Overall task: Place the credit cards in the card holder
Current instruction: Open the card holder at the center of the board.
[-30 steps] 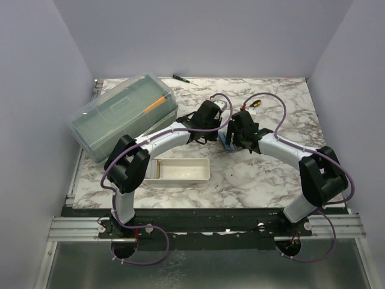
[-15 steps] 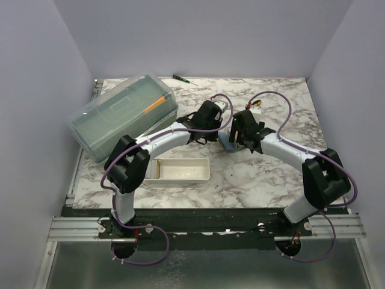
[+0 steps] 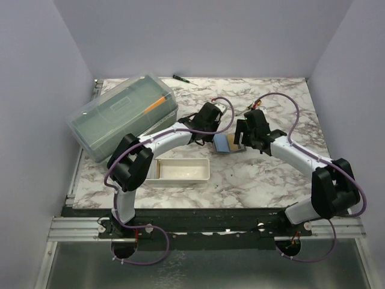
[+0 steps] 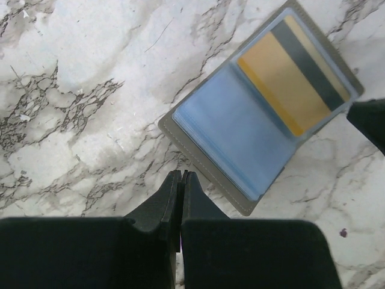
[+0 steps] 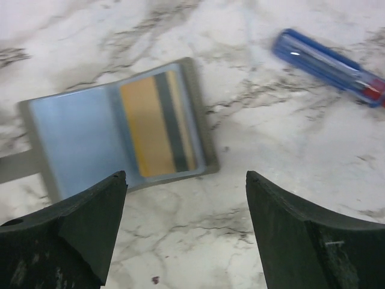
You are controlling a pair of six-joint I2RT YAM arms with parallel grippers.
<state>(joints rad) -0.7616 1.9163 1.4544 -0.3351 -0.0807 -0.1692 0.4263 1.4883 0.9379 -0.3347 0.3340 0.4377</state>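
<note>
The card holder point(image 3: 224, 143) lies open and flat on the marble between my two grippers, grey with bluish clear sleeves. It also shows in the left wrist view point(image 4: 240, 126) and the right wrist view point(image 5: 78, 138). One tan credit card point(image 5: 153, 123) with a dark stripe sits in its right sleeve, and it shows in the left wrist view too point(image 4: 289, 84). No loose cards show. My left gripper point(image 4: 180, 174) is shut and empty, its tips just short of the holder's near edge. My right gripper point(image 5: 185, 179) is open and empty, over bare marble beside the holder's card side.
A blue-handled screwdriver point(image 5: 325, 66) lies beyond the right gripper. A white oblong tray point(image 3: 180, 170) stands in front of the left arm. A big translucent greenish lidded box point(image 3: 123, 114) is at the back left. A dark screwdriver point(image 3: 180, 78) lies at the back edge.
My right gripper has drawn back to the right, off the card holder. The holder now lies open in plain view with the card in it. The left arm has hardly moved.
</note>
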